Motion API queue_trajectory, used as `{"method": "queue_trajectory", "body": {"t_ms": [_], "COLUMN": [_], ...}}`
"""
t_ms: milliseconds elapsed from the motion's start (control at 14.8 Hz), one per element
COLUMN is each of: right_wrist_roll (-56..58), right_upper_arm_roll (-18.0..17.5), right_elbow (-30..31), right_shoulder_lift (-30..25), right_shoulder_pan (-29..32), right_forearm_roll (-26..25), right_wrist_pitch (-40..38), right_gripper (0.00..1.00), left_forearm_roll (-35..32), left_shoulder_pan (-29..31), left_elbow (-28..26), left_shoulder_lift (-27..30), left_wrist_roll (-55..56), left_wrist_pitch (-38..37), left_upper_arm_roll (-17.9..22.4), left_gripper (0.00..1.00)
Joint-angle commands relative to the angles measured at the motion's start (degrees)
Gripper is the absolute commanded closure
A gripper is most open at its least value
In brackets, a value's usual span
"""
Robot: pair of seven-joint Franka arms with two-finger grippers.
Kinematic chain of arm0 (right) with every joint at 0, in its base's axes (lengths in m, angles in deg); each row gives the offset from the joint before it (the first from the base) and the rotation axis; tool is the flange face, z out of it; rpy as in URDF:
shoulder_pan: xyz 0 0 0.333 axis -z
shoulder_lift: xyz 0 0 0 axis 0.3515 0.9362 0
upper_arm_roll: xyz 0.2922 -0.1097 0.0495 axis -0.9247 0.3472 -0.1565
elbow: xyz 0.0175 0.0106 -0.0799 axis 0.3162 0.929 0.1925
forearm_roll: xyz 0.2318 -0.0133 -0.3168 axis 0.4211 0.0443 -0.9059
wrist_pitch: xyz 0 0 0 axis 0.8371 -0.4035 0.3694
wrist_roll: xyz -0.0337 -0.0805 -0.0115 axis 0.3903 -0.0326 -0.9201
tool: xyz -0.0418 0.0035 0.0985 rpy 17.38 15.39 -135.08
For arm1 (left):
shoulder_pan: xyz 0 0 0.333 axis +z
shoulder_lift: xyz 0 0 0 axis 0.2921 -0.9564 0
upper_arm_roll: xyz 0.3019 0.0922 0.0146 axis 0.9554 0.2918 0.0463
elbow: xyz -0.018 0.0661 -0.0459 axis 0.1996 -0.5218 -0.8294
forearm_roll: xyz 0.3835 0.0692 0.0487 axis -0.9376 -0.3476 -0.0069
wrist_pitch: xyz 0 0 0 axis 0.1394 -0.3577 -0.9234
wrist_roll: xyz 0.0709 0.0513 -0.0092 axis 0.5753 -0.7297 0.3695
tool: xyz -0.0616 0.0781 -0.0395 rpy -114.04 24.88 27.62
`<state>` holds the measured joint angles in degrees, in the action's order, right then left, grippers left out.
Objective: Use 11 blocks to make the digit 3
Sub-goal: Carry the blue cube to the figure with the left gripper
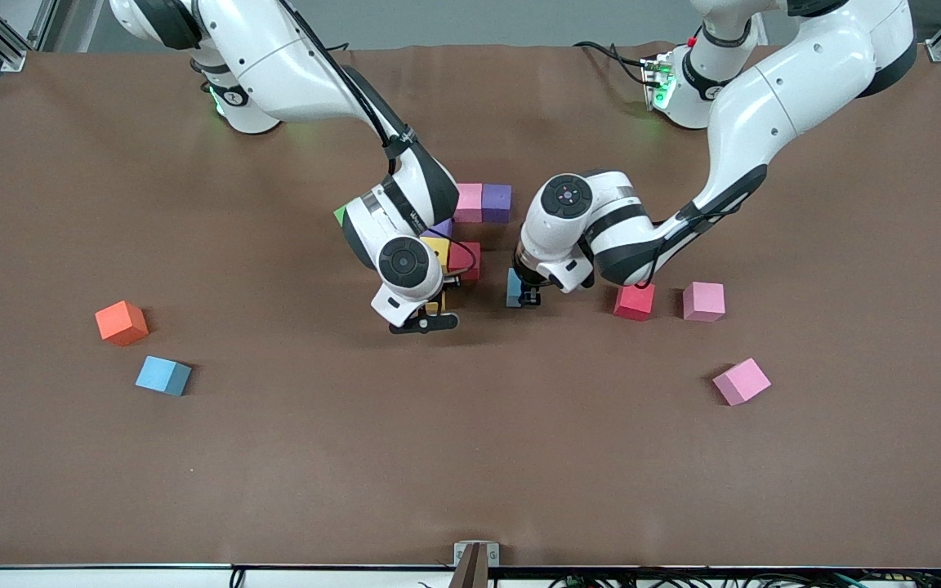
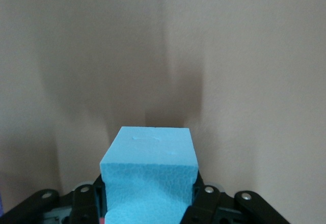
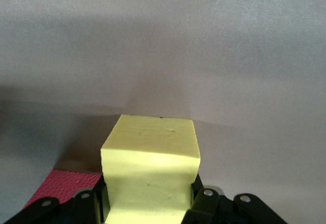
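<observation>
Both grippers are gripping blocks: left gripper [image 2: 147, 211] is pinching a light blue cube [image 2: 148, 175], right gripper [image 3: 147, 208] is clamping a yellow cube [image 3: 150, 170] beside the red cube [image 3: 63, 183].

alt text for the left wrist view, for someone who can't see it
A light blue cube fills the lower middle of the picture, clamped between the black fingers of the left gripper. Only bare brown table shows past it, crossed by soft shadows.
</observation>
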<state>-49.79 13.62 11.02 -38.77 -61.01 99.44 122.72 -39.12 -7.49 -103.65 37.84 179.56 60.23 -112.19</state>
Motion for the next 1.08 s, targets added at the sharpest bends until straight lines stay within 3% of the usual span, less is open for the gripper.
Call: {"method": "queue_trajectory", "body": {"t_ms": [0,1015], "right_wrist_roll": [-0.79,-2.55], "right_upper_arm_roll": [-0.18,-0.18], "right_elbow": [2.67,2.67], "right_shoulder_lift": [-1.89,-1.80], "right_shoulder_pan": [-0.35,-0.35], "right_forearm_roll": [-0.51,0.10], "right_wrist_pitch": [0.49,0.66], "right_gripper": [0.62,0.61], "left_forearm_roll": [-3.19,-3.28], "left_shoulder_pan": [-2.11,-7.74], "left_elbow": [-0.94,-0.67], "left_shoulder_lift": [1.08,0.55], "left_wrist_roll": [12.93,20.14], "left_wrist_pitch": [0.65,0.65], "left_upper_arm_roll": [-0.10,1.66], "left_gripper": [0.81,0.81]}}
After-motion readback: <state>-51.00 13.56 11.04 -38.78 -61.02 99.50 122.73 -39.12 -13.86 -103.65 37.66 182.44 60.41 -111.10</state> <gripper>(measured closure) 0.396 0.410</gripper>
